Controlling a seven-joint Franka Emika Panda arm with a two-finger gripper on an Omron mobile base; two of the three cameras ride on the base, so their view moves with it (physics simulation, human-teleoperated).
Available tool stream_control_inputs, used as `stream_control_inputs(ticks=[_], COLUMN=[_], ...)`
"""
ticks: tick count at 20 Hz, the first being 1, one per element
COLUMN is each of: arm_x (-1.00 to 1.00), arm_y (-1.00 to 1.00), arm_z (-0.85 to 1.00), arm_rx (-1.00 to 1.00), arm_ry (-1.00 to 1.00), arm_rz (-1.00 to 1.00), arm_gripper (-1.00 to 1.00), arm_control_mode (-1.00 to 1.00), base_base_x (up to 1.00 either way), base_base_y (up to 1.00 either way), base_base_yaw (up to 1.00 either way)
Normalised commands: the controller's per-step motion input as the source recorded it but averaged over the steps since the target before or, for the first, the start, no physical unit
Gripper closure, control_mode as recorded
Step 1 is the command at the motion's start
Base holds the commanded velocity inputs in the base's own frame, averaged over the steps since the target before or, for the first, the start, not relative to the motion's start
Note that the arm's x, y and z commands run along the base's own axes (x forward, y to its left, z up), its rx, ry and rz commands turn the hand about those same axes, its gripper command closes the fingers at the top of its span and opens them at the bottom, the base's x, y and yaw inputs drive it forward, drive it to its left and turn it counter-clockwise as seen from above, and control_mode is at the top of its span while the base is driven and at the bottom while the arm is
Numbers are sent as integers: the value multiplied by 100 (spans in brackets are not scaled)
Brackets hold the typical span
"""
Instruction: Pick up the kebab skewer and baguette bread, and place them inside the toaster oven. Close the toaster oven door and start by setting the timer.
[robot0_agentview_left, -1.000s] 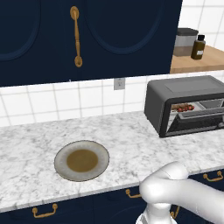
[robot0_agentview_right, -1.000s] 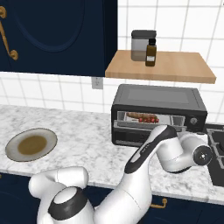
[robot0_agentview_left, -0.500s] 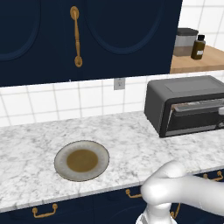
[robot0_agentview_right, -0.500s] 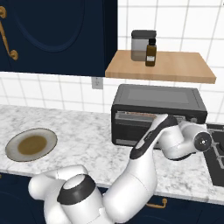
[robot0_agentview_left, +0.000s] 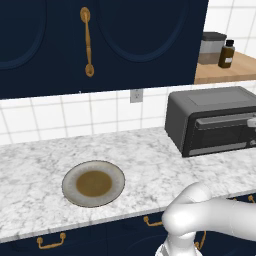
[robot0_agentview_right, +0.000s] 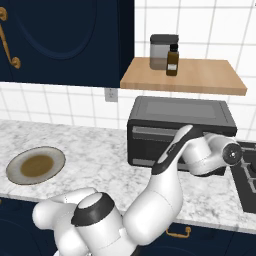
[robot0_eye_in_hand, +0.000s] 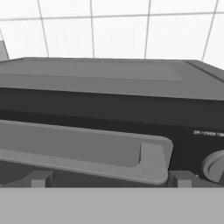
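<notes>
- The oven (robot0_agentview_left: 215, 120) sits at right of the left base view, on the counter (robot0_agentview_left: 150, 160), its door (robot0_agentview_right: 165, 142) looking shut; skewer and bread cannot be seen, presumably inside.
- Step in hand, as I judge: setting the timer. The gripper (robot0_eye_in_hand: 109, 186) is close to the handle (robot0_eye_in_hand: 83, 151), jaws wide apart and holding nothing.
- The knob (robot0_eye_in_hand: 215, 166) lies at the hand view's lower right edge; shift toward it, centre the fingers on it, close lightly, then turn.
- Small white lettering above the knob is only partly readable; the bottle (robot0_agentview_right: 172, 60) has a label, unreadable.

toaster oven door (robot0_agentview_left: 223, 134) now shut, was open 1s ago
</notes>
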Motion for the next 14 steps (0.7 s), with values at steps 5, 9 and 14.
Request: stream_control_inputs(ticks=[5,9,14], arm_x=[21,-16,-19], arm_y=[19,-18,-35], arm_z=[1,1,0], arm_rx=[0,0,0], arm_ry=[6,6,0], arm_rz=[-3,-1,0], arm_gripper=[-100,-100,-100], arm_control_mode=[-100,-100,-100], base_base_x=[0,0,0], base_base_y=[0,0,0], base_base_yaw=[0,0,0])
